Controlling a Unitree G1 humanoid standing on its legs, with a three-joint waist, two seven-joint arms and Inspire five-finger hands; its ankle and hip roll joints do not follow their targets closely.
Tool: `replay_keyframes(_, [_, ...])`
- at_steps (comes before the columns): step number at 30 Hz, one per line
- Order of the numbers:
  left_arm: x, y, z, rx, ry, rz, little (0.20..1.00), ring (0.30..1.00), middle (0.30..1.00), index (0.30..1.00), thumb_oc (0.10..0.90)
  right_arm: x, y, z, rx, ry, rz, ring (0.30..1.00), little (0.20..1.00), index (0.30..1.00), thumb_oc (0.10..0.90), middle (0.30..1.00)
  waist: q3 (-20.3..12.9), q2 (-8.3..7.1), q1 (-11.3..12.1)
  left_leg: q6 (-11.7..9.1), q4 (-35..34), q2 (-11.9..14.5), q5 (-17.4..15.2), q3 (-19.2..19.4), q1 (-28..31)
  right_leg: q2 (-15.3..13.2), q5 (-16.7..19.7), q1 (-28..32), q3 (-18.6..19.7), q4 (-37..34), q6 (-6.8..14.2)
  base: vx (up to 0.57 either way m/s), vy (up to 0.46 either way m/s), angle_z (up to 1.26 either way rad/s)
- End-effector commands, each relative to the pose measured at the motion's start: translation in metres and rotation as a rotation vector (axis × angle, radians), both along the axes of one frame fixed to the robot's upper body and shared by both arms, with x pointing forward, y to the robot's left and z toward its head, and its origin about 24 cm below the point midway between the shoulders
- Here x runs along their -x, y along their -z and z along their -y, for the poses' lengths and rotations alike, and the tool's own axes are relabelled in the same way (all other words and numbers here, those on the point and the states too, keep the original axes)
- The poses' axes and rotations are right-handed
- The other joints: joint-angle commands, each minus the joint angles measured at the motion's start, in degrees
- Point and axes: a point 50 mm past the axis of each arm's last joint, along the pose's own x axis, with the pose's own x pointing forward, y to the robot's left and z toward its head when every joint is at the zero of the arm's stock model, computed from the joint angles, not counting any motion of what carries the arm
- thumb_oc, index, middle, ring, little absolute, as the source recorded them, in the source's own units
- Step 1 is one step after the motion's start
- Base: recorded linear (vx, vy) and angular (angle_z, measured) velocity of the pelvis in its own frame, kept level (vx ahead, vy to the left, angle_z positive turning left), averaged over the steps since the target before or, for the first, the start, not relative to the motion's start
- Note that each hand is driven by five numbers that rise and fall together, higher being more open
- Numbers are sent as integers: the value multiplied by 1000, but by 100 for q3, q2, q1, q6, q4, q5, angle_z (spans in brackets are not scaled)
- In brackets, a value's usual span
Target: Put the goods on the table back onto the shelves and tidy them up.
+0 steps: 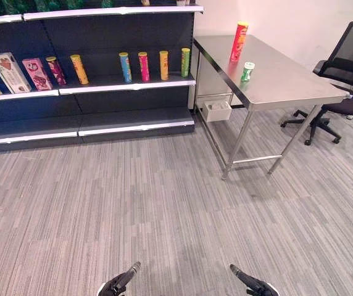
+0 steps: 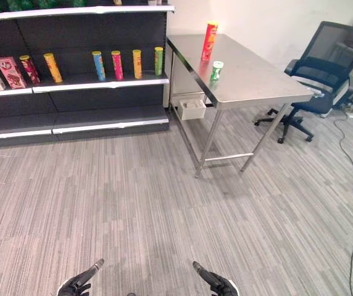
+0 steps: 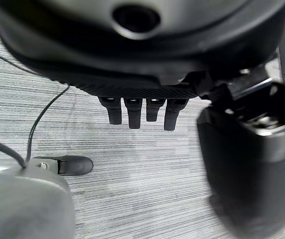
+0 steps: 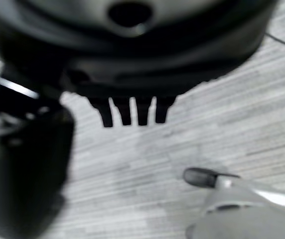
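— Hands?
— Left hand [image 1: 120, 283] and right hand [image 1: 253, 285] hang low over the floor, fingers straight, empty.
— Goods?
— Red tube [image 1: 239, 41] and green can [image 1: 247, 72] stand mid-worktop [image 1: 287, 83], well apart from both hands.

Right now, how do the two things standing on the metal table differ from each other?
The red can is a tall, slim tube with a yellow top; the green bottle is far shorter, with a white cap. The red can stands farther back on the table, nearer the wall, while the green bottle stands closer to the table's front edge. Both stand upright, apart from each other, untouched by either hand.
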Motion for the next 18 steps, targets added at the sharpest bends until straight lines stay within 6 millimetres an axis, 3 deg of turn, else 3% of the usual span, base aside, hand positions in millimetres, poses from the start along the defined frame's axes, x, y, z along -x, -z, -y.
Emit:
replay_keyframes(1, [-35,-11,-2,-14,25,122,900,900,900,900,800,-21,-13,18,59,-16,90,900,900,900,800,900,151,-66,-5,-474,-55,282,-228,-20,224,-301,-195,136,-48,-97,667,0,0,0])
replay_keyframes(18, [-38,-11,-1,-15,42,127,900,900,900,900,800,-20,-14,23,67,-3,94,900,900,900,800,900,198,-84,-31,-502,-15,327,-239,-80,269,-244,-244,183,22,-97,601,4,-10,0])
